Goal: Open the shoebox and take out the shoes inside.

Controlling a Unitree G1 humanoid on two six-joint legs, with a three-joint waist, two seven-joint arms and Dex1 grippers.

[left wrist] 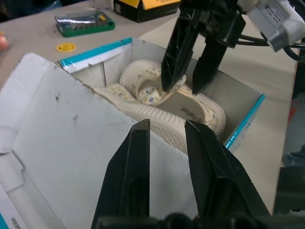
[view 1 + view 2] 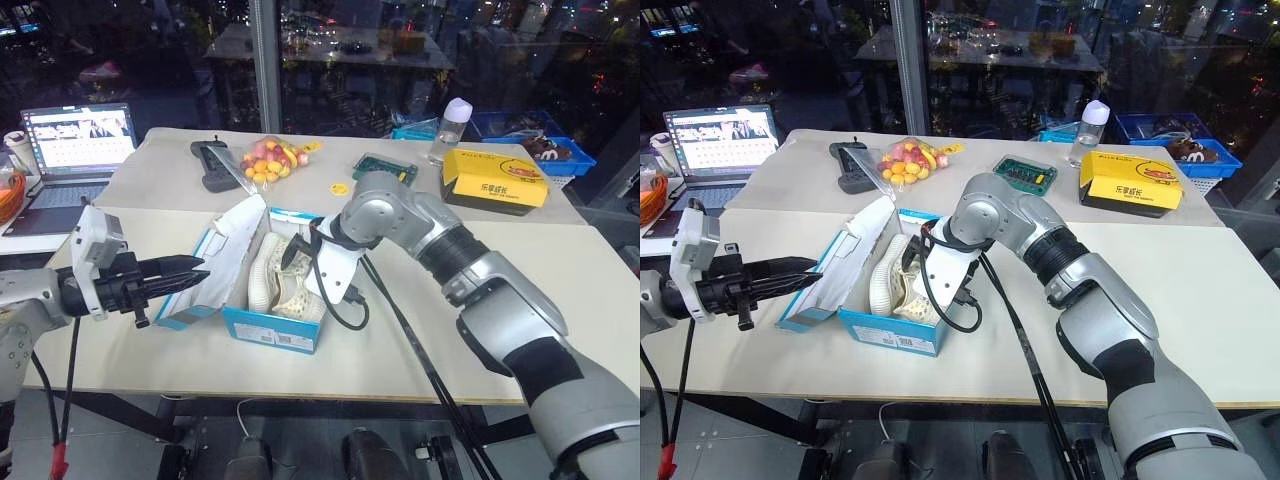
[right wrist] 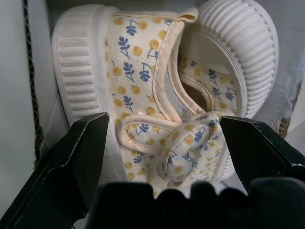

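The blue shoebox [image 2: 270, 335] stands open on the table, its white-lined lid [image 2: 235, 235] tilted back to the left. Two cream shoes [image 2: 268, 270] with ribbed pale soles lie inside; the right wrist view shows small yellow dots and blue leaves on the shoes [image 3: 143, 71]. My right gripper [image 1: 182, 89] reaches down into the box, open, one finger on each side of a shoe's strap. Its fingers are not closed on the shoe. My left gripper [image 2: 198, 272] is partly open with nothing in it. It points level at the lid's near edge, its tips against the white inner face.
Behind the box lie a bag of coloured balls [image 2: 268, 160], a black device [image 2: 213, 165], a yellow disc [image 2: 339, 188] and a green circuit board [image 2: 385, 168]. A yellow box [image 2: 497, 180], a bottle [image 2: 450, 128] and a blue crate [image 2: 560, 150] stand at the back right. A laptop [image 2: 75, 140] sits far left.
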